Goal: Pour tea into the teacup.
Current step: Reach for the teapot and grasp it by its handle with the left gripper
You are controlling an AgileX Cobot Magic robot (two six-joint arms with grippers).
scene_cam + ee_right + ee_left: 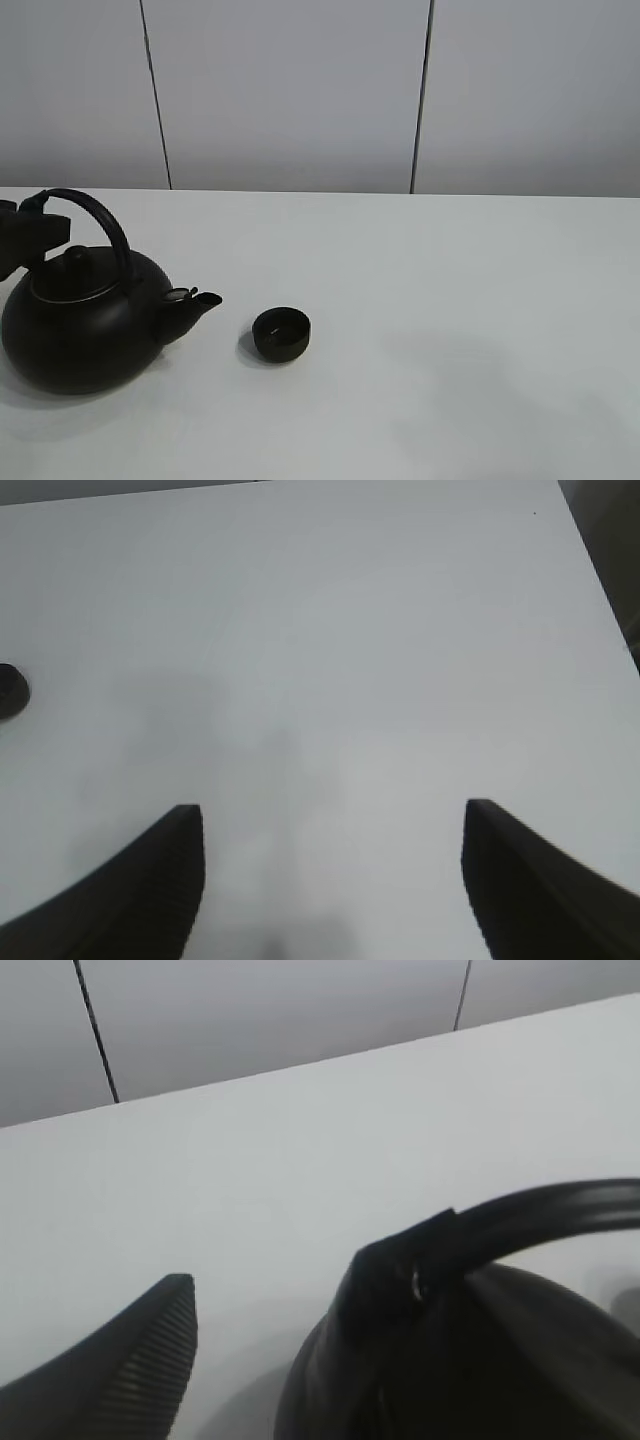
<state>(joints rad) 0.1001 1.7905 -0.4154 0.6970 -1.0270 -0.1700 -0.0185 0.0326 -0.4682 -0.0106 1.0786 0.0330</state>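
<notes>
The small black teacup (281,333) stands on the white table just right of the kettle's spout (200,300). The big black kettle (80,325) sits at the far left with its handle (100,215) arched over the lid. My left gripper (40,228) is at the rear end of that handle. In the left wrist view one ribbed finger (150,1360) stands well clear of the handle (540,1210); the kettle hides the other finger. The left gripper (325,1295) is open. My right gripper (330,815) hangs open over bare table, with the teacup (10,690) far off to its side.
The white table (450,300) ends at a grey panelled wall (300,90) behind. The right wrist view shows the table's edge (600,590) off to one side.
</notes>
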